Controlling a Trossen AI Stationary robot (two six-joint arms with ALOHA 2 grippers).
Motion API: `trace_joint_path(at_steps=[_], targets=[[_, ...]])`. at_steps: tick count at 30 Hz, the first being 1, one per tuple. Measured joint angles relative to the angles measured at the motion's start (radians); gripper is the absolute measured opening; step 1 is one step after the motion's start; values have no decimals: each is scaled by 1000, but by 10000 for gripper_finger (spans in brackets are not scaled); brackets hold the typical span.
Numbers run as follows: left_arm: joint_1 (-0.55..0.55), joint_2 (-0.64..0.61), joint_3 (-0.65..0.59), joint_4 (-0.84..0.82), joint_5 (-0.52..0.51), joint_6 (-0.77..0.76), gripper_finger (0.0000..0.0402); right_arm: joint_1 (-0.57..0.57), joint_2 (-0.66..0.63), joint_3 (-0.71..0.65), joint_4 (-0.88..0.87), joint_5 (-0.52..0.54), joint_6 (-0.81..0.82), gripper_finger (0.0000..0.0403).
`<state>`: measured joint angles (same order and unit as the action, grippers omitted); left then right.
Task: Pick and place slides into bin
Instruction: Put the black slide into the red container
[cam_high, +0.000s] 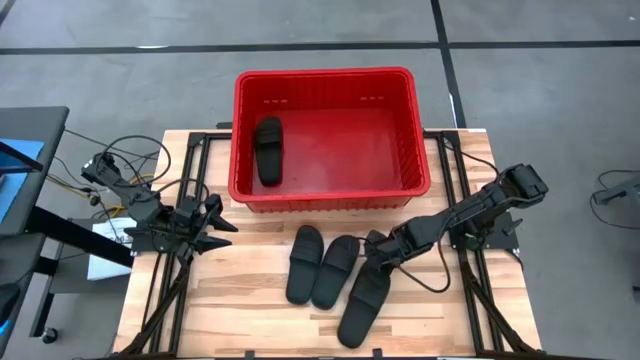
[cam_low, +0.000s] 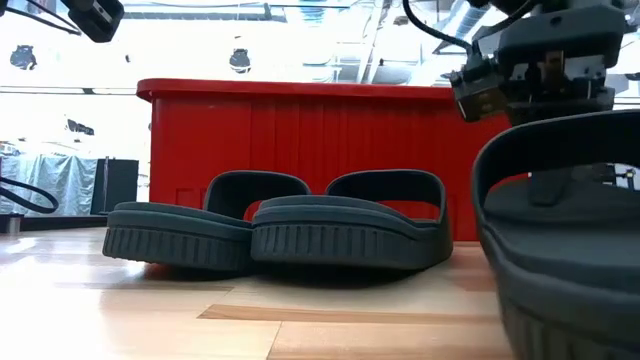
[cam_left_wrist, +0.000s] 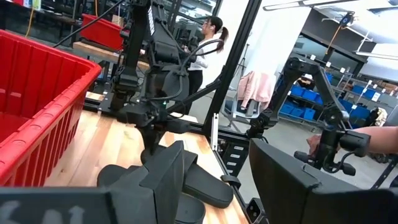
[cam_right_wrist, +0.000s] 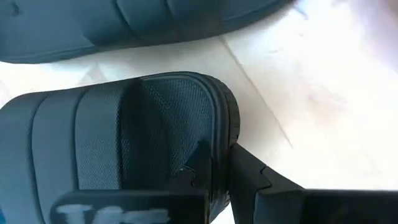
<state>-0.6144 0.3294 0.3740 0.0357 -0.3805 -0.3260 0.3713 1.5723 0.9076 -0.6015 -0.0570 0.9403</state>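
Observation:
One black slide (cam_high: 268, 150) lies inside the red bin (cam_high: 325, 72), at its left side. Two more slides (cam_high: 305, 265) (cam_high: 335, 272) lie side by side on the table in front of the bin, and show in the low view (cam_low: 340, 225). A further slide (cam_high: 362, 300) lies slanted to their right. My right gripper (cam_high: 383, 250) is shut on that slide's far end. My left gripper (cam_high: 218, 225) is open and empty at the table's left, clear of the slides. My right gripper pinches the sole's rim (cam_right_wrist: 225, 134) at the slide's far end, close to the strap. One finger (cam_right_wrist: 198, 167) is on the footbed and the other (cam_right_wrist: 250, 173) is outside the rim. The fingers slant down from the table's far right. The slide's far end is lifted a little off the table.
The bin's front wall (cam_high: 330, 197) stands just behind the slides. Bare wood (cam_high: 230, 300) lies at the near left of the table. Beyond the table, the left wrist view shows a person (cam_left_wrist: 202, 46) and a hand on another arm rig (cam_left_wrist: 373, 140).

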Motion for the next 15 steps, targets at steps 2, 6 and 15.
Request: trace_joint_path(at_steps=[2,6,15], targets=[[0,0,0,0,0,0,172,4,0,35,-62,16,-6,14],[0,0,0,0,0,0,172,10,0,112,-181,59,-19,12],[0,0,0,0,0,-27,172,9,-2,353,-462,181,-85,11]])
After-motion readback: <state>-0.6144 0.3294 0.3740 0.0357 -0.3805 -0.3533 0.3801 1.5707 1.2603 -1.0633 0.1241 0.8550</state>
